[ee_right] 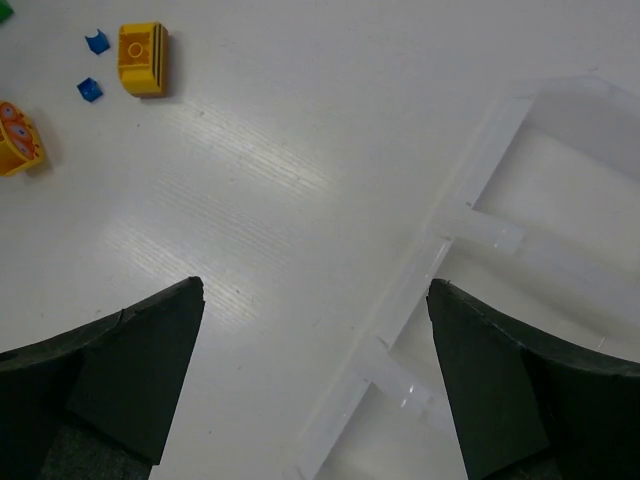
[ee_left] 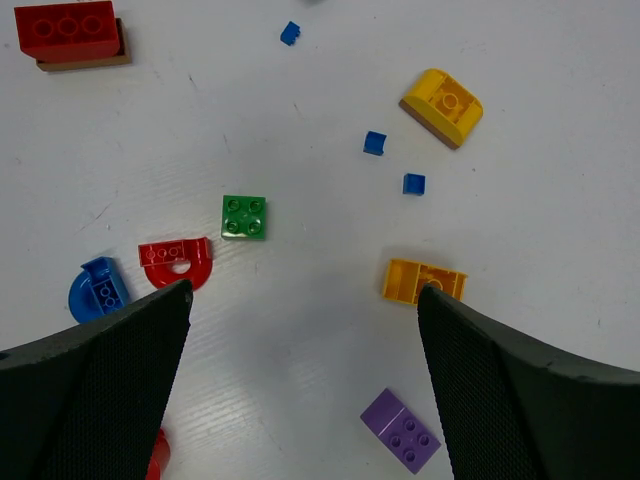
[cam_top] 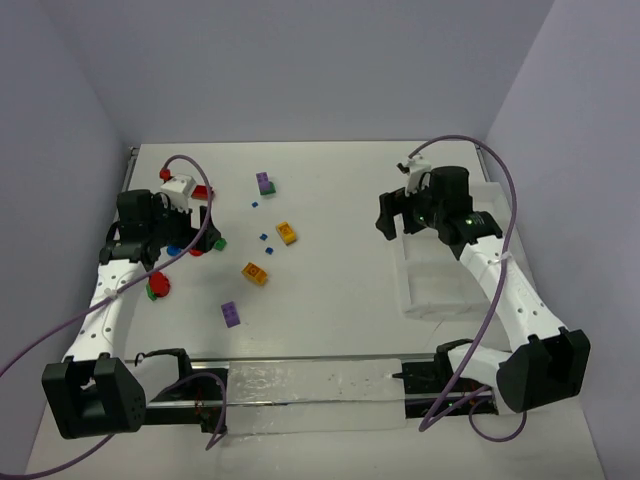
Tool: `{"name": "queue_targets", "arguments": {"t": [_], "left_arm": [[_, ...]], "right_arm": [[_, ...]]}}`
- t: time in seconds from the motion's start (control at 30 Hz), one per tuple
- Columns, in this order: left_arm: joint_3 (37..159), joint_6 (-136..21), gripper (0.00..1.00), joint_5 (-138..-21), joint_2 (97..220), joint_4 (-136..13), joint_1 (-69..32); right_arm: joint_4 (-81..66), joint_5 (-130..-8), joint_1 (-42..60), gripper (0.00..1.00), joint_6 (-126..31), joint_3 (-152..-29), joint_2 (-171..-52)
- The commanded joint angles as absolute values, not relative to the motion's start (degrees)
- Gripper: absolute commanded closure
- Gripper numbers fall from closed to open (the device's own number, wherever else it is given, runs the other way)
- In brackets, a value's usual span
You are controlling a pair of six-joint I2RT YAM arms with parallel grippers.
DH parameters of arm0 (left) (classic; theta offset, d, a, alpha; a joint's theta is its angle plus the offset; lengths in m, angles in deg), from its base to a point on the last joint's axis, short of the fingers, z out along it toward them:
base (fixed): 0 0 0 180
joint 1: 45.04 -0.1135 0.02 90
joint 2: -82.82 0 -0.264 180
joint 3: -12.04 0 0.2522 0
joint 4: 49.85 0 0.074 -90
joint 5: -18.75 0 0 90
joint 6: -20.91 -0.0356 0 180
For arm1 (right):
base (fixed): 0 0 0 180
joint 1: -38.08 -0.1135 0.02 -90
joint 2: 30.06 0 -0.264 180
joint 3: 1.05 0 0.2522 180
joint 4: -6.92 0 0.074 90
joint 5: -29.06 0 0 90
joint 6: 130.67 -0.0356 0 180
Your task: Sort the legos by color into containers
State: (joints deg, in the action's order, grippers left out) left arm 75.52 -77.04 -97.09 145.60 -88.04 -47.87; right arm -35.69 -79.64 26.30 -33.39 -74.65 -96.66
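Observation:
Loose legos lie on the white table left of centre: a purple brick (cam_top: 264, 182), a yellow one (cam_top: 287, 232), a yellow-orange one (cam_top: 255, 273) and another purple one (cam_top: 231, 314). My left gripper (cam_top: 203, 232) hangs open and empty above them. In its wrist view, between and beyond the left gripper's (ee_left: 305, 292) jaws, lie a green brick (ee_left: 244, 217), a red arch (ee_left: 175, 262), a yellow-orange brick (ee_left: 422, 280) and a purple brick (ee_left: 400, 430). My right gripper (cam_top: 392, 215) is open and empty over the left edge of the white tray (cam_top: 440, 300). The tray's divider walls (ee_right: 440, 250) run between the right gripper's (ee_right: 315, 288) jaws.
A red brick (ee_left: 70, 32), a blue rounded piece (ee_left: 97, 288), a yellow curved brick (ee_left: 441, 105) and tiny blue pieces (ee_left: 374, 143) also lie about. Red and green pieces (cam_top: 157, 289) sit beside the left arm. Purple cables loop from both arms. Walls enclose the table.

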Motion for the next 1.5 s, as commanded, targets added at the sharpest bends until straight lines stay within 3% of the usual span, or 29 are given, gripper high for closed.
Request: {"name": "queue_targets", "arguments": {"t": [0.0, 0.23, 0.5, 0.67, 1.27, 1.37, 1.47], "left_arm": [[76.9, -75.7, 0.01, -96.8, 145.2, -86.6, -48.3], [81.9, -71.1, 0.01, -99.5, 148.4, -87.8, -52.0], [88.2, -68.0, 0.01, -106.6, 150.2, -91.0, -58.2], [87.3, -68.1, 0.01, -108.4, 149.8, -92.0, -59.5], [83.9, -70.9, 0.01, -108.7, 148.2, -91.5, -59.6], [83.8, -71.4, 0.01, -108.2, 148.2, -91.7, -59.6], [83.5, -71.5, 0.01, -108.0, 148.0, -91.5, -59.6]], "right_arm": [[-36.3, -76.6, 21.6, 0.00, -33.8, -79.1, -98.4], [-37.3, -73.2, 8.2, 0.00, -37.7, -86.3, -107.7], [-39.6, -63.8, -11.1, 0.00, -40.3, -100.2, -126.0], [-43.7, -61.4, -18.0, 0.01, -40.2, -110.5, -139.4], [-47.3, -63.5, -21.1, 0.03, -39.0, -128.1, -158.8], [-47.3, -63.4, -21.1, 0.05, -38.6, -129.2, -160.8], [-47.3, -62.9, -21.0, 0.14, -38.3, -129.7, -162.2]]}}
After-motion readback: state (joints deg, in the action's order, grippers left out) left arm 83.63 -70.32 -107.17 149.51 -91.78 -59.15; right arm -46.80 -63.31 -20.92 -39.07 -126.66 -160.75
